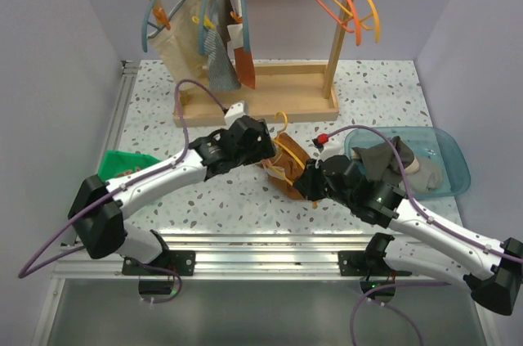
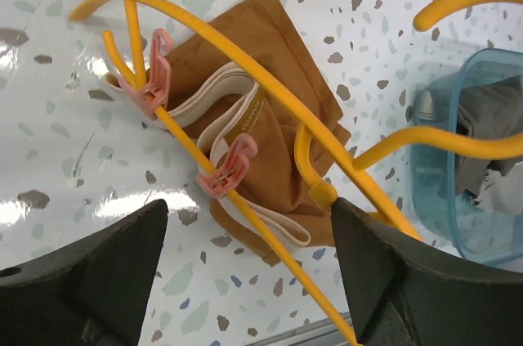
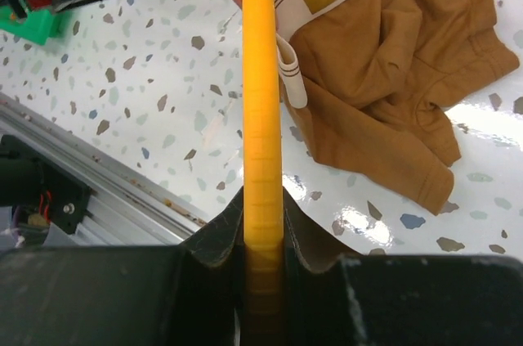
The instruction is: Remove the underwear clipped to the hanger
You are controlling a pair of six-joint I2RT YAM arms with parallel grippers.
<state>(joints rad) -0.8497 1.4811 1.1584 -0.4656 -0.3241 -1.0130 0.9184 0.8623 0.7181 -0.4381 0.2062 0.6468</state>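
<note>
- Status: underwear (image 2: 278, 92) lies crumpled at table (image 1: 229, 207) ctr, waistband pinned by 2 pink clips (image 2: 225, 170) to the hanger (image 3: 261, 76). Not yet free.
- Right gripper (image 3: 263, 227): jaws pressed onto the hanger's yellow bar, approx. 4 o'clock of the underwear in the top view.
- Left gripper (image 2: 249, 231): jaws spread wide, holding nothing, above the clipped edge at approx. 10 o'clock.
- Risk 1: left jaws close on fabric + bar together. Cause: bar crosses the waistband right between the fingers. Result: nothing separates.
- Risk 2: fabric is pulled w/o opening a clip. Cause: both clips bite the band. Result: stretch, tear, or the whole hanger drags along.
- Risk 3: bar twists or slides in the right grip. Cause: thin, smooth plastic, single pinch pt. Result: clips swing out of reach.
- Risk 4: one clip releases, the other holds. Result: underwear hangs skewed, 2nd pull goes off-axis.
- Risk 5: arms collide. Cause: both wrists crowd the same spot; blue bin (image 1: 453, 150) sits close at 3 o'clock.
</note>
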